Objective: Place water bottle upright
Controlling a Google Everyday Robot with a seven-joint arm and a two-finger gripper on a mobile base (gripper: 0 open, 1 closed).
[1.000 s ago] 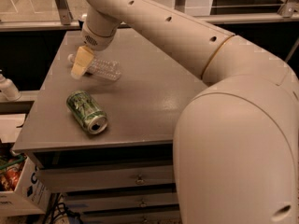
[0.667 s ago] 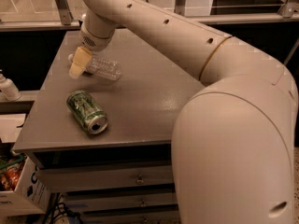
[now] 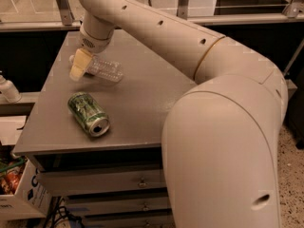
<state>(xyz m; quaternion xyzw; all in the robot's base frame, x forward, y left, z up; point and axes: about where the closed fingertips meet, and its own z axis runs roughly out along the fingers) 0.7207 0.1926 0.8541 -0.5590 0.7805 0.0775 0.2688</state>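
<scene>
The water bottle (image 3: 103, 70), clear ribbed plastic, lies on its side on the grey table (image 3: 142, 94) near the far left, its cap end hidden behind the gripper. The gripper (image 3: 80, 66) hangs from the long white arm and sits at the bottle's left end, with a cream-coloured finger (image 3: 79, 64) in front of the bottle. The bottle stays tilted low, close to the tabletop.
A green can (image 3: 88, 114) lies on its side near the table's front left. An opaque white bottle (image 3: 8, 90) stands off the table at the far left. Drawers (image 3: 104, 182) are below the tabletop. A box (image 3: 19, 194) sits on the floor at lower left.
The gripper has shifted slightly to the left; otherwise little differs.
</scene>
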